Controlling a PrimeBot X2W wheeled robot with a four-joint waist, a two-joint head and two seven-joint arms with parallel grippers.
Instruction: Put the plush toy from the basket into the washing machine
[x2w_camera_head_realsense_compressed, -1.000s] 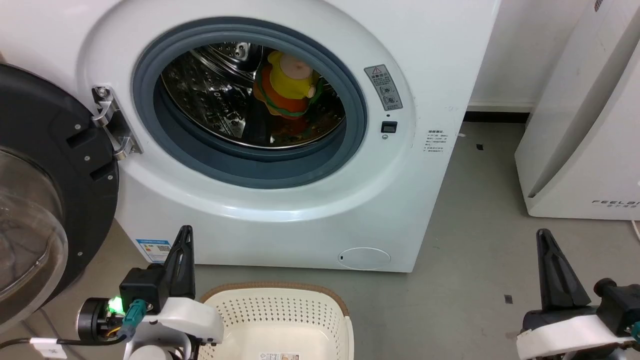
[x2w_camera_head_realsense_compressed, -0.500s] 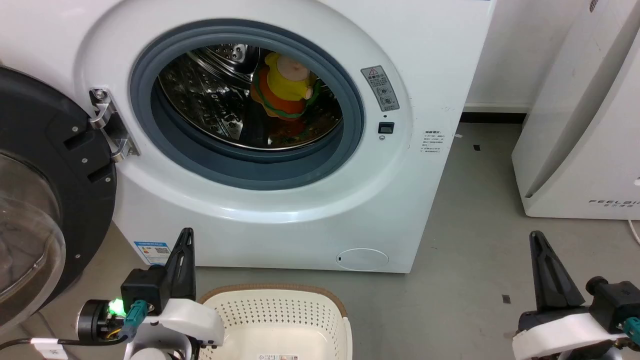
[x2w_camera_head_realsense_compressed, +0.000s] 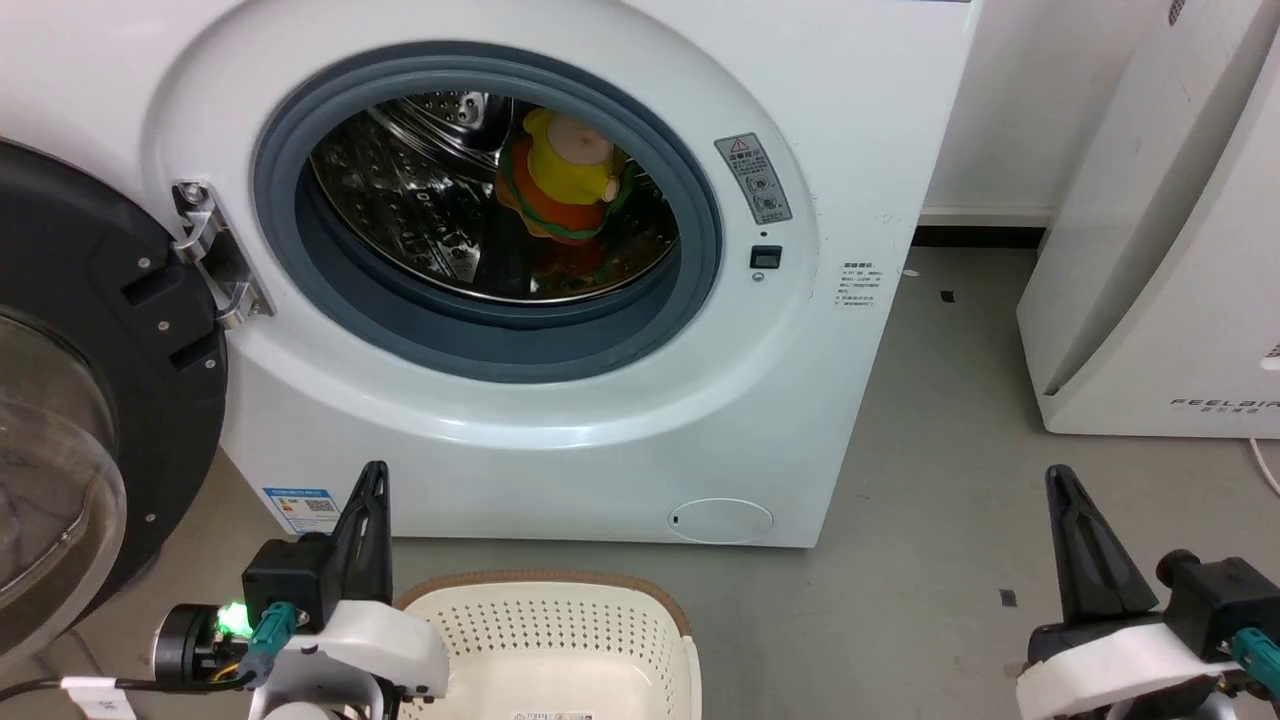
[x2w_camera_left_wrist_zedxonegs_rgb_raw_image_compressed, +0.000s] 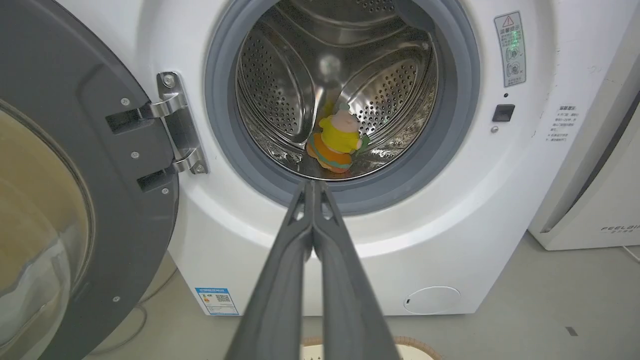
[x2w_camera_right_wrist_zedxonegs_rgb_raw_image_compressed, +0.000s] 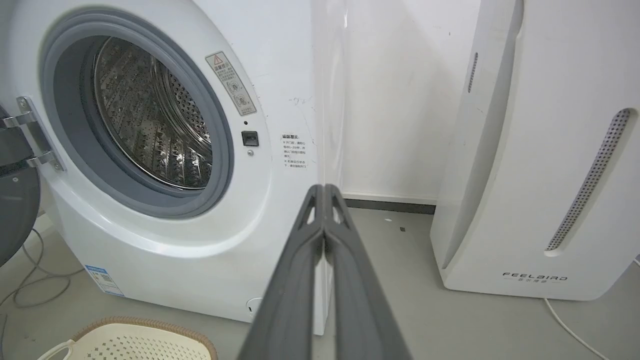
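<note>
White washing machine (x2w_camera_head_realsense_compressed: 560, 420), its door (x2w_camera_head_realsense_compressed: 90, 300) swung wide left. Bare floor (x2w_camera_head_realsense_compressed: 950, 400) separates it from a white appliance (x2w_camera_head_realsense_compressed: 1160, 300). The basket (x2w_camera_head_realsense_compressed: 540, 582) sits near its front. Left claw (x2w_camera_head_realsense_compressed: 374, 475) and right claw (x2w_camera_head_realsense_compressed: 1058, 478) are each pressed together, touching nothing. The plush toy (x2w_camera_head_realsense_compressed: 565, 175) lies inside the drum.

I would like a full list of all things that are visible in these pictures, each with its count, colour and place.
washing machine: one, white, on the floor ahead
door: one, black frame with glass, swung open left of the porthole
gasket: one, grey, around the porthole
drum: one, shiny steel, inside the machine
plush toy: one, yellow, orange and green, inside the drum
basket: one, cream with brown rim, on the floor before the machine
appliance: one, white, right of the machine
floor: grey
left pincer: one, dark, shut, empty
right pincer: one, dark, shut, empty
</note>
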